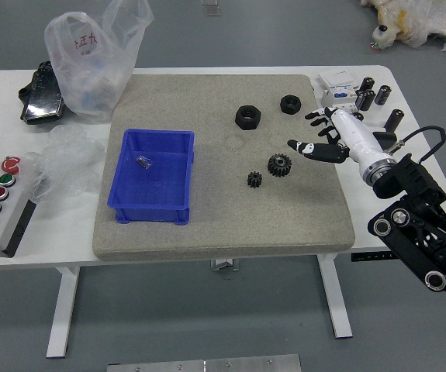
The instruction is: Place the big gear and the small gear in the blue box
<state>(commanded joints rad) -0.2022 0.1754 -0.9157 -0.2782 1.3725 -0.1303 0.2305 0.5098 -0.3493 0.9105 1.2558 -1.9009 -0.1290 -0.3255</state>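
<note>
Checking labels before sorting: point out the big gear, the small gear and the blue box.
Big gear (279,165): head view, its middle.
Small gear (254,180): head view, its middle.
Blue box (149,212): head view, near wall.

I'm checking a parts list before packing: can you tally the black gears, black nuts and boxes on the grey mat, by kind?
Gears: 2 (big gear, small gear)
Nuts: 2 (left nut, right nut)
Boxes: 1 (blue box)
Total: 5

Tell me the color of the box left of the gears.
Blue box, solid blue all over; it shows best in the head view.
</note>
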